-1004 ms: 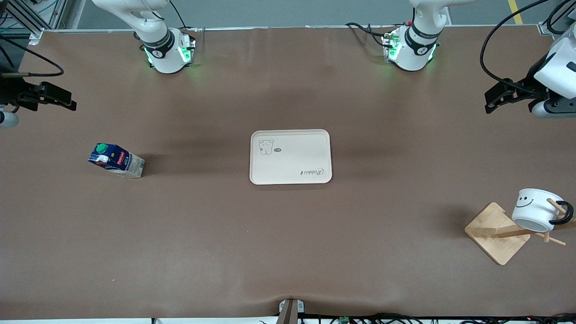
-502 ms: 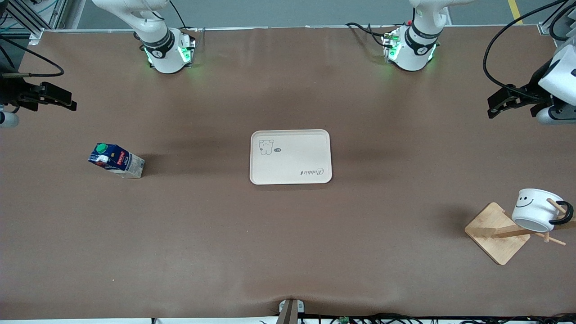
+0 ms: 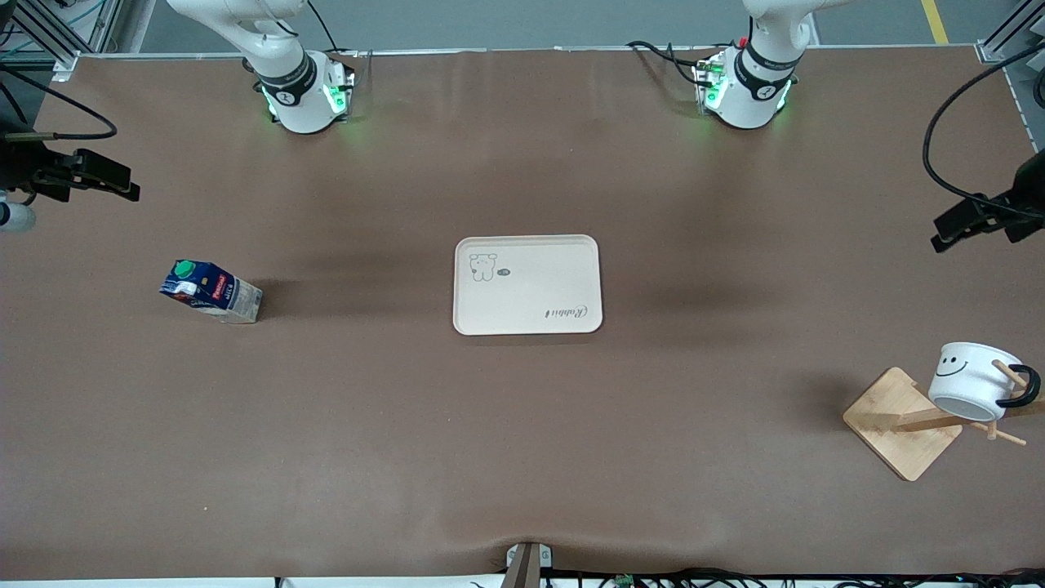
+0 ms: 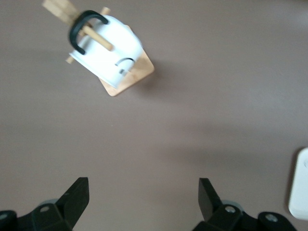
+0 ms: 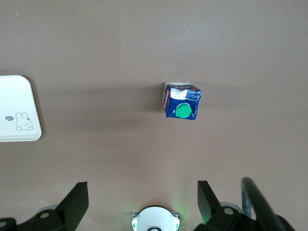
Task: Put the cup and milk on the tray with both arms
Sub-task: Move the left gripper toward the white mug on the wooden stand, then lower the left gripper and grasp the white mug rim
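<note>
The cream tray (image 3: 527, 284) lies flat in the middle of the table. The milk (image 3: 211, 290) stands toward the right arm's end, its green cap up; the right wrist view shows it from above (image 5: 181, 101). The white smiley cup (image 3: 971, 380) hangs tilted by its black handle on a peg of a wooden rack, toward the left arm's end and nearer the front camera than the tray. My left gripper (image 3: 951, 229) hovers open over bare table near that end, apart from the cup (image 4: 108, 53). My right gripper (image 3: 121, 184) hangs open over the table's edge, apart from the milk.
The rack's square wooden base (image 3: 898, 425) sits under the cup. A tray corner (image 4: 299, 190) shows in the left wrist view, and the tray (image 5: 17, 108) in the right wrist view. Both arm bases (image 3: 306, 94) (image 3: 747, 90) stand at the table's back edge.
The left gripper has swung out toward the left arm's end of the table and closer to the rack with the cup. The right arm, milk, cup and tray have not moved.
</note>
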Tool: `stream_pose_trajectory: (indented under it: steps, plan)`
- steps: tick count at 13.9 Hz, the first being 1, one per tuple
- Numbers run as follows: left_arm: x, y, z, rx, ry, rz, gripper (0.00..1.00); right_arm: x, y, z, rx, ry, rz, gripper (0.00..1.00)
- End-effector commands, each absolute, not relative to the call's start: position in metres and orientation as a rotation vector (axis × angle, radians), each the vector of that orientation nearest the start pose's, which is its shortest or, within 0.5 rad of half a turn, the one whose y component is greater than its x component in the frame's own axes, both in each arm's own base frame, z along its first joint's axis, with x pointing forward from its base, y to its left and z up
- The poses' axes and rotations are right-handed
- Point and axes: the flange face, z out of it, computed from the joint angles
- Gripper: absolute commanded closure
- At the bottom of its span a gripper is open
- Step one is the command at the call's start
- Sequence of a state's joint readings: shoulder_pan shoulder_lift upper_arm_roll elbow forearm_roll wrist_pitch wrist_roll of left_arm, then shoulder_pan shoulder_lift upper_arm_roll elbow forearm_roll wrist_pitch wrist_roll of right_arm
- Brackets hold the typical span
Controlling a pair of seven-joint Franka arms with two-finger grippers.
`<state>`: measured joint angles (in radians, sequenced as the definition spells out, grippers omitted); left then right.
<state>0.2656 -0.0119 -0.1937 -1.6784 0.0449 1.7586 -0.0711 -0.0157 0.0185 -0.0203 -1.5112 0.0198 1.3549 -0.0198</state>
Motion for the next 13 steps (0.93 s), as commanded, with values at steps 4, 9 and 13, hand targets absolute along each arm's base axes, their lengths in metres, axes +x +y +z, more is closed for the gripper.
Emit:
stream_pose_trajectory:
  steps: [4,9,13]
  plan:
    - [0.548,0.091,0.560,-3.159,-0.459,-0.383,0.00,0.537,-0.015,0.628,-3.094,0.010,0.277,0.00]
    - [0.547,0.108,0.518,-3.116,-0.587,-0.660,0.00,0.537,-0.016,0.628,-3.089,0.014,0.274,0.00]
    - [0.544,0.117,0.472,-3.029,-0.612,-0.859,0.00,0.537,-0.018,0.628,-3.089,0.018,0.276,0.00]
